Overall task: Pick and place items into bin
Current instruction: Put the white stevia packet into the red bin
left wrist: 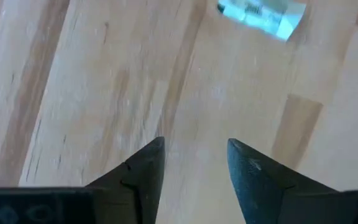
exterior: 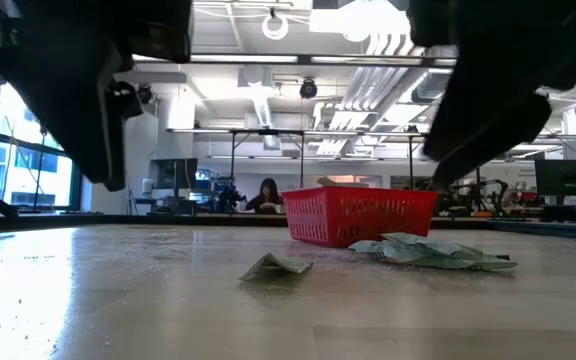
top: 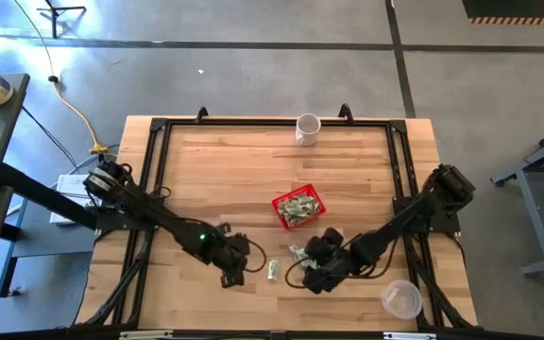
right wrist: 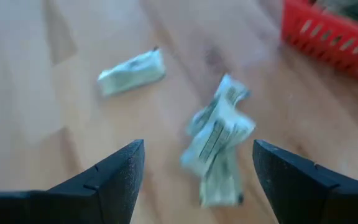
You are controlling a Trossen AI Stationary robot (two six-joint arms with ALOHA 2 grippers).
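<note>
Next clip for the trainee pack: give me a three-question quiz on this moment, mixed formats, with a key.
1. True or false: the red basket already holds paper pieces.
2. Multiple choice: the folded paper piece lying alone on the table is (a) inside the clear plastic cup, (b) between the two grippers, (c) beside the white mug.
3. Fill in: the right gripper is ____ over the crumpled paper pieces near the basket.

Key: 1 true. 2 b; it lies between the left gripper and the right gripper. 3 open, with nothing held.
</note>
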